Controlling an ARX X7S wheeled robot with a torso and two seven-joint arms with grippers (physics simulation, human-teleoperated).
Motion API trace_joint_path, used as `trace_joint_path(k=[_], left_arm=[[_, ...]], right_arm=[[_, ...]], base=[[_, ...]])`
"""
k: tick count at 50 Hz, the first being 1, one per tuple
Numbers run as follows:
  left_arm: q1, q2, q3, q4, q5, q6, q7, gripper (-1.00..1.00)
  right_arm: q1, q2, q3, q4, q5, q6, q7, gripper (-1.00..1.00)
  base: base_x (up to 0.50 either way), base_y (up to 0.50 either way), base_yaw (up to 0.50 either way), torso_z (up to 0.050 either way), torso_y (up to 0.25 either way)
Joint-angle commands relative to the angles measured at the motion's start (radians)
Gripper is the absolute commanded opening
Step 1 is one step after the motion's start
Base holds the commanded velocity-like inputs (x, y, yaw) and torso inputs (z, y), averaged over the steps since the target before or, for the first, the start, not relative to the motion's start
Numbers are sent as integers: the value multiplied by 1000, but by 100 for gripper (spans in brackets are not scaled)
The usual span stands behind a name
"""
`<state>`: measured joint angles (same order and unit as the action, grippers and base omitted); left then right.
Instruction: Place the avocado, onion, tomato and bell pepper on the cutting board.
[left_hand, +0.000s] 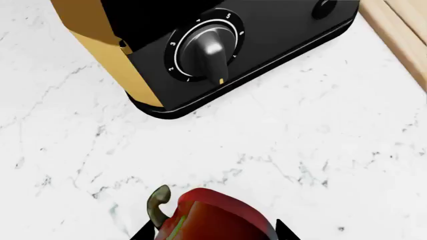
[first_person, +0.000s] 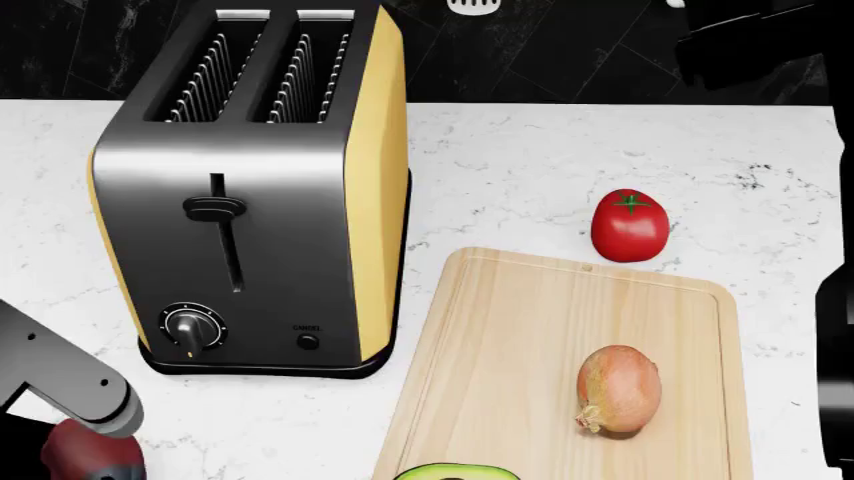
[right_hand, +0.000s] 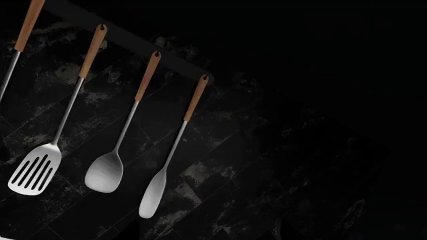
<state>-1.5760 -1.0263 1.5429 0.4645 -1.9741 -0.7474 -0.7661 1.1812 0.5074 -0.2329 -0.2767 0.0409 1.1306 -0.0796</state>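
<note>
While the bell pepper sits pinched between my left gripper's black fingertips, I'm reading the gap to the cutting board, and that's the relation that matters. On the head view the pepper shows as a dark red lump at the near left corner, half hidden under my left arm, so the board lies off to its right, across bare marble countertop. Stem points up and away from the fingers on the wrist view; the pepper's long axis I can't properly judge, too little of it shows.

Left arm is plainly the nearer one. My right gripper isn't in shot; its wrist camera stares at utensils hanging on a dark wall, so I can't tell how its jaws stand.

On the board: onion toward the right, avocado at the near edge. Open wood lies between them and toward the far left part. Tomato waits just beyond the far edge. Toaster stands tall beside the board's left edge, so I'd judge the carry should pass in front of it.
</note>
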Motion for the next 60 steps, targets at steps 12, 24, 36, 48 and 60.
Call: trace_joint_path(k=[12, 24, 36, 48, 60], left_arm=[[-118, 45, -86, 112, -111, -52, -9, -100], [-183, 167, -133, 131, -194, -18, -27, -100], [-264, 316, -174, 47, -162, -50, 44, -100], [-330, 444, -217, -56, -127, -63, 130, -100], [-363, 562, -261, -178, -82, -42, 234, -100]], right_arm=[[5, -21, 13, -27, -27, 18, -20, 100], [0, -10, 24, -39, -24, 25, -22, 100], [23, -10, 9, -35, -25, 37, -25, 100], [15, -11, 5, -39, -23, 38, -23, 100], [13, -7, 8, -46, -22, 43, -22, 100]], base=[[0, 0, 0, 0, 0], [0, 0, 0, 0, 0], [0, 0, 0, 0, 0], [0, 0, 0, 0, 0], [0, 0, 0, 0, 1]])
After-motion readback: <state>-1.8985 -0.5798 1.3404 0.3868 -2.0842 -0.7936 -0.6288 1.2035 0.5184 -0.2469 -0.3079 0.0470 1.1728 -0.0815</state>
